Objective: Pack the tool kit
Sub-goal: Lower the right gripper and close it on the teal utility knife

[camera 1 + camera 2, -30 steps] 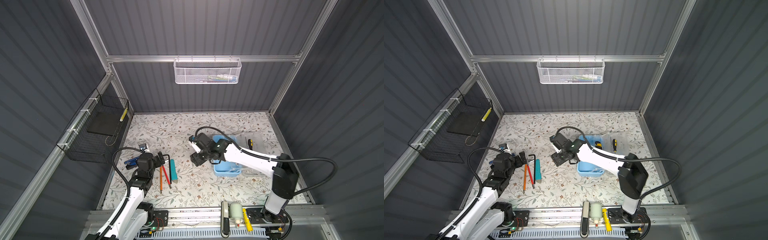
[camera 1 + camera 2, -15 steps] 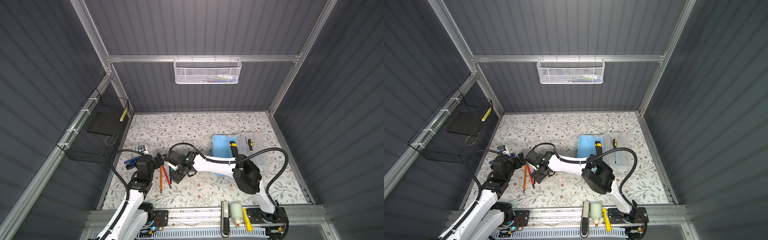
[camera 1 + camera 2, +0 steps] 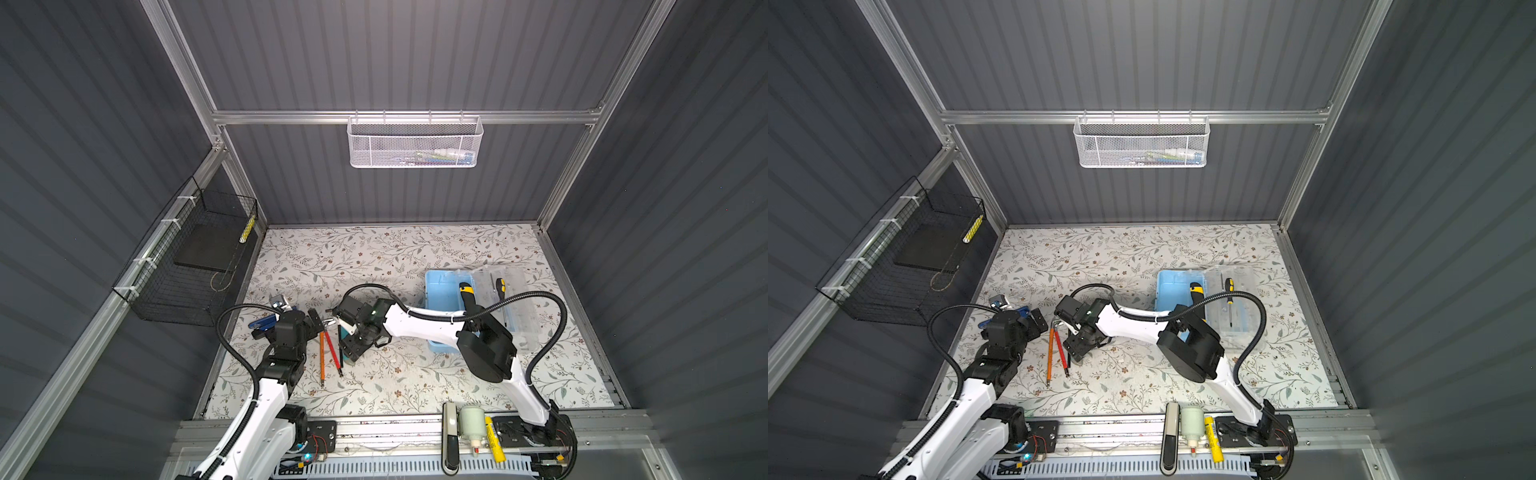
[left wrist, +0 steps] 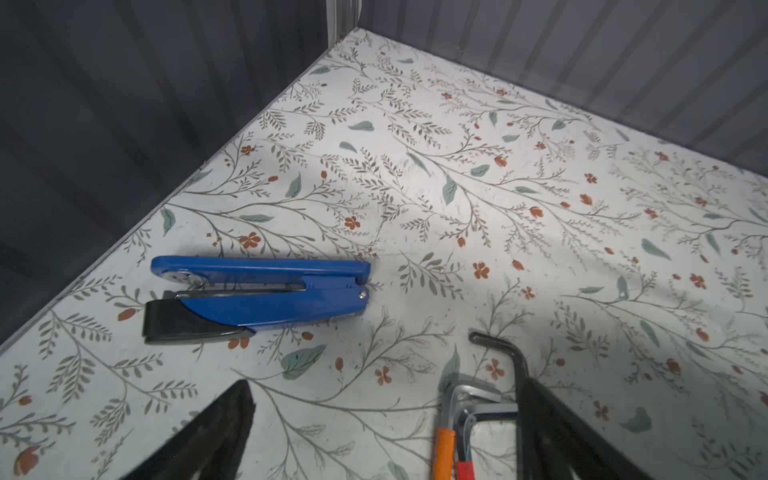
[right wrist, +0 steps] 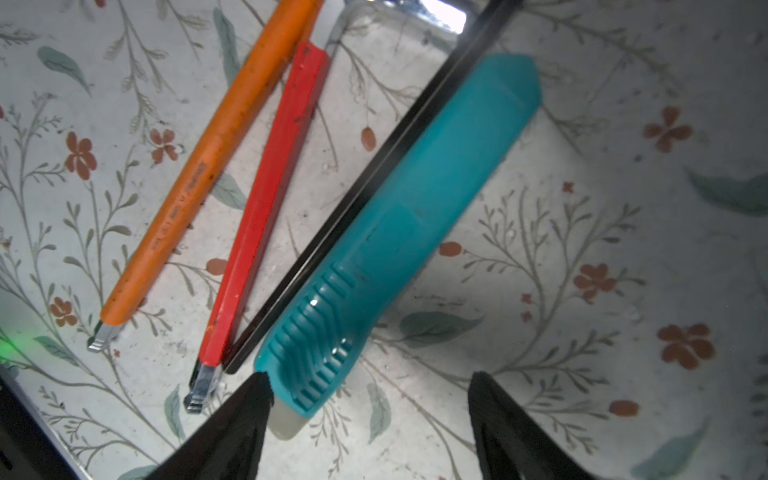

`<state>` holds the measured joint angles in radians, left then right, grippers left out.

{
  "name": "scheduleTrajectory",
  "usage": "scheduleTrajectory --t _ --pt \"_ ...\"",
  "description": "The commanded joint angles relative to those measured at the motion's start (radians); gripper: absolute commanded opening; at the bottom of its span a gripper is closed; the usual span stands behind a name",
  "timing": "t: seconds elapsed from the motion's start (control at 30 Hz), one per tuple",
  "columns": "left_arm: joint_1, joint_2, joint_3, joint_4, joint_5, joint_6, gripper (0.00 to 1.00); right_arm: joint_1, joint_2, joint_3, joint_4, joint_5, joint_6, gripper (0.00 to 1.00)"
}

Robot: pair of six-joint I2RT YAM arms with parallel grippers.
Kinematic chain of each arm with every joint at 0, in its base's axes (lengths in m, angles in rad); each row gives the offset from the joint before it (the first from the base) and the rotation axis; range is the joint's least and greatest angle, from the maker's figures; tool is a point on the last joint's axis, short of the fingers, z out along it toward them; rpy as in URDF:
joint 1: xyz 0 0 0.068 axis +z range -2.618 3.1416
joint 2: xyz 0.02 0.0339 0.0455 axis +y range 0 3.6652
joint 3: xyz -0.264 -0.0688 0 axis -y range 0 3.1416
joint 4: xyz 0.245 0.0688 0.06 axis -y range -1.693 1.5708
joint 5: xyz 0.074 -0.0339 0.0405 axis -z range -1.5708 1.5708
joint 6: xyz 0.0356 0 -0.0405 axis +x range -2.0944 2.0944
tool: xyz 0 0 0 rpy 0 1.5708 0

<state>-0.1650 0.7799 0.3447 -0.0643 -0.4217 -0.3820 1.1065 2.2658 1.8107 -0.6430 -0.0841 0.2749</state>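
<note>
Tool kit [image 3: 442,291] on the right half of the floral table [image 3: 374,257], lid [image 3: 511,303] folded out flat beside it, well apart from both grippers. Right gripper [image 5: 369,379] low over the table, jaws well apart, nothing held; one fingertip [image 5: 255,388] just beside the butt of a teal cutter [image 5: 415,208] lying against a black hex key [image 5: 365,178]. Left gripper [image 4: 384,384] spread wide, empty, near a blue stapler [image 4: 266,291].

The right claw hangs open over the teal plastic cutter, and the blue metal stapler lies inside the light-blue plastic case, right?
Not quite: the blue metal stapler lies on the floral mat, outside the light-blue plastic case; the left wrist view shows it. The right gripper is open over the teal plastic cutter.
</note>
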Motion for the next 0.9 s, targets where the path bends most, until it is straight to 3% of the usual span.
scheduleTrajectory --t 0.0,0.4,0.87 --pt "0.012 0.009 0.028 -0.003 0.009 -0.009 0.99 -0.006 0.004 0.016 -0.007 -0.017 0.011 0.77" --pt "0.074 0.115 0.074 -0.017 0.047 -0.032 0.99 -0.008 0.075 0.105 -0.035 -0.108 0.002 0.77" --pt "0.119 0.118 0.069 -0.005 0.109 -0.029 0.99 -0.018 0.107 0.141 -0.093 -0.059 -0.009 0.76"
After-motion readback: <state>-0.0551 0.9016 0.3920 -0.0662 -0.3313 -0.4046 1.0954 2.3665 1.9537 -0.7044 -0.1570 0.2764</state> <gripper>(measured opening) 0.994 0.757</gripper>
